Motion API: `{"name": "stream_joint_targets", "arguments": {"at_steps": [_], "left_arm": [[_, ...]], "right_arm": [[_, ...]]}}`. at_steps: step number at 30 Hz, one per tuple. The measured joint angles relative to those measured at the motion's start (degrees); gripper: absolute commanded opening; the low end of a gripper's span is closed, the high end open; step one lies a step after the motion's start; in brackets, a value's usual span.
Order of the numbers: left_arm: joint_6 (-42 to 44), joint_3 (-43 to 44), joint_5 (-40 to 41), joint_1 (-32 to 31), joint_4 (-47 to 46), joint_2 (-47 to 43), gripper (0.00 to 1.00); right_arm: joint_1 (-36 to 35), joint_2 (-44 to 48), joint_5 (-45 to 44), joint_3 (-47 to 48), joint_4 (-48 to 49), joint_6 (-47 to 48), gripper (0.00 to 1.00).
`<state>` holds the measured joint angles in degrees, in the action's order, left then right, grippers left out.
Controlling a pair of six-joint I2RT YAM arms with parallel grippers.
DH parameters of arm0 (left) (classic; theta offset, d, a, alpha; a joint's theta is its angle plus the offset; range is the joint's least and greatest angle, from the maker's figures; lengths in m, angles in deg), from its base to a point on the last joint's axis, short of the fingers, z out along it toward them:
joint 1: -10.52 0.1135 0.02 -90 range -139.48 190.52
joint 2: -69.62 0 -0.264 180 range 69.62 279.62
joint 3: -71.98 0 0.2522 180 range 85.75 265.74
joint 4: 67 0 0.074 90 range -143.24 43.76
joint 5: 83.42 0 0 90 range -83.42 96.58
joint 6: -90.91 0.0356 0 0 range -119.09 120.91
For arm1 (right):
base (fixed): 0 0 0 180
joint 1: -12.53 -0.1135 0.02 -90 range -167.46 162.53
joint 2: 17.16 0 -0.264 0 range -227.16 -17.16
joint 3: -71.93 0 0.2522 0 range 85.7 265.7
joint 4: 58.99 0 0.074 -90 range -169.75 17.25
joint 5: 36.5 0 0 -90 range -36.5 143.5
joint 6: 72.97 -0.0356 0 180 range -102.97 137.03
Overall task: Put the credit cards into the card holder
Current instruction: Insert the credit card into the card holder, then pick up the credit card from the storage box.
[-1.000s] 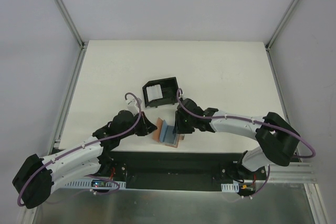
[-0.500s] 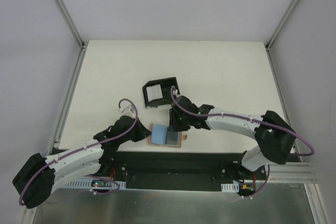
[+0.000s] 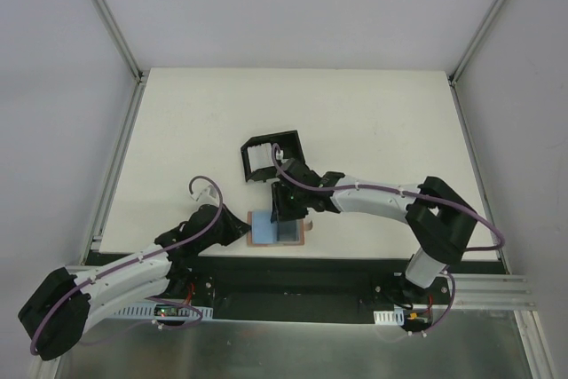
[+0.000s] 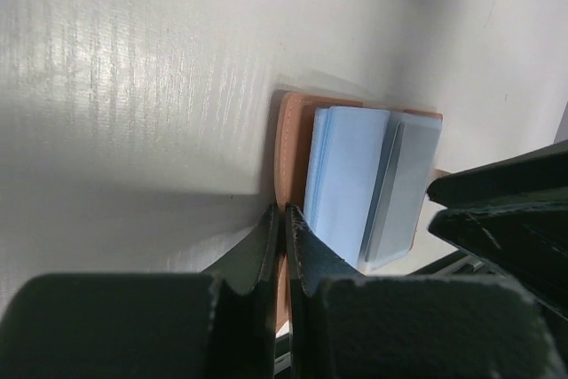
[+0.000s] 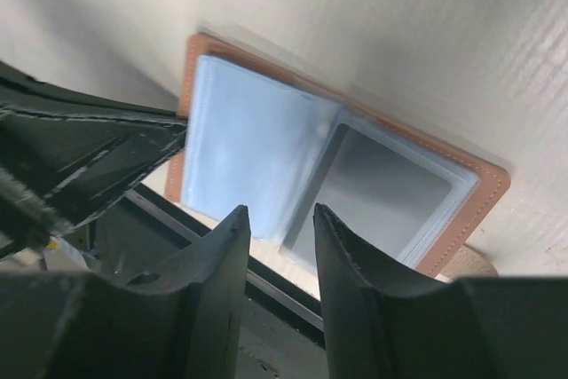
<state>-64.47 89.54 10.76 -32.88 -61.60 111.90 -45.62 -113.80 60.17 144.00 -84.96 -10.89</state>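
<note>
Looks like the left claw (image 4: 283, 219) is pinched tight on the near edge of the tan card holder (image 4: 291, 144), which lies open on the white counter (image 4: 151, 86) with a light blue card (image 4: 346, 175) beside a greyer card (image 4: 406, 185), and the dark right claw (image 4: 510, 210) just beside it.

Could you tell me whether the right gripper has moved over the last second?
Yes: the right gripper shifted leftward, now directly below the black box in the top view.
</note>
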Motion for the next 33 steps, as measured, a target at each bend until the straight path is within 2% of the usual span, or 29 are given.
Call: {"name": "stream_joint_targets", "arguments": {"at_steps": [7,13,18,23,28,33], "left_arm": [[-1.2,-0.1,1.2,0.0,0.0,0.1,0.0],[-1.7,-0.1,2.4,0.0,-1.1,1.4,0.0],[-2.2,-0.1,3.8,0.4,-1.7,1.9,0.0],[-2.7,-0.1,4.0,3.0,-2.5,2.9,0.0],[-2.5,0.0,3.6,5.7,-4.7,4.8,0.0],[-1.8,0.2,2.9,6.0,-5.9,6.0,0.0]], "right_arm": [[2.3,3.6,-1.5,4.6,-1.4,3.8,0.41],[8.9,3.7,-3.2,13.2,-4.1,8.2,0.45],[13.9,-2.5,-2.6,23.7,-5.6,11.1,0.5],[16.1,-10.5,-1.0,29.7,-6.8,12.5,0.5],[17.4,-16.0,0.3,31.7,-8.6,13.3,0.5],[19.2,-16.8,0.4,31.7,-10.0,14.3,0.5]]}}
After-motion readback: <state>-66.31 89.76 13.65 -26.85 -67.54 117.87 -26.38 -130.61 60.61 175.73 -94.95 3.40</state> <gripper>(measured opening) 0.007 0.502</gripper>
